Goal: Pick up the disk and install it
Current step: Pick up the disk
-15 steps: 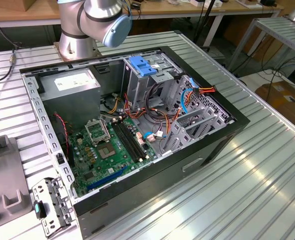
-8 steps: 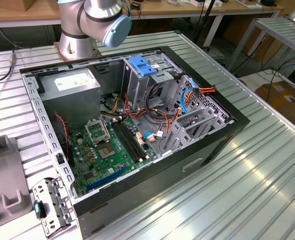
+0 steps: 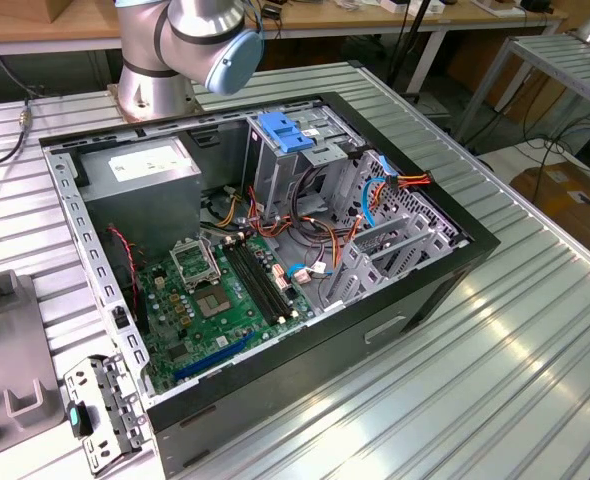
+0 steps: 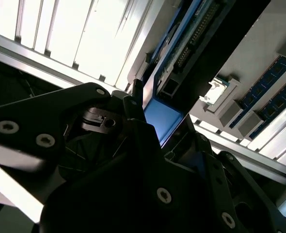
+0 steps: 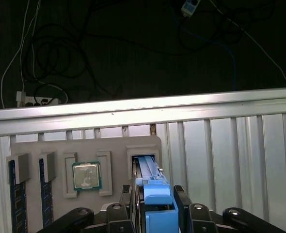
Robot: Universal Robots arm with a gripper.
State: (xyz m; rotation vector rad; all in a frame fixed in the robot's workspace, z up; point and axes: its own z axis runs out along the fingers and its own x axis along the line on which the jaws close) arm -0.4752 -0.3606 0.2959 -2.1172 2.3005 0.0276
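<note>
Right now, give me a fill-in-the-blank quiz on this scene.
1. The tool grips the disk by its ____ rail.
2. The disk stands on ____ in the grey tray.
3. In the exterior view, the motherboard is ____.
Missing: blue; edge; green.

An open computer case (image 3: pixel 455 262) lay on the bench (image 3: pixel 535 360), with the arm's base (image 3: pixel 150 85) behind it. Inside, the power supply (image 3: pixel 150 170) sat in the far corner toward the exterior view's left, the drive cage (image 3: pixel 275 165) beside it, and the motherboard (image 3: pixel 220 300) in front of both. In the first wrist view, a tray (image 5: pixel 55 148) on the bench held memory sticks (image 5: pixel 13 204), a processor (image 5: pixel 87 175) and the disk (image 5: pixel 150 174) in separate slots, the processor between the other two. The tool (image 5: pixel 157 206) was at the disk's near end.
</note>
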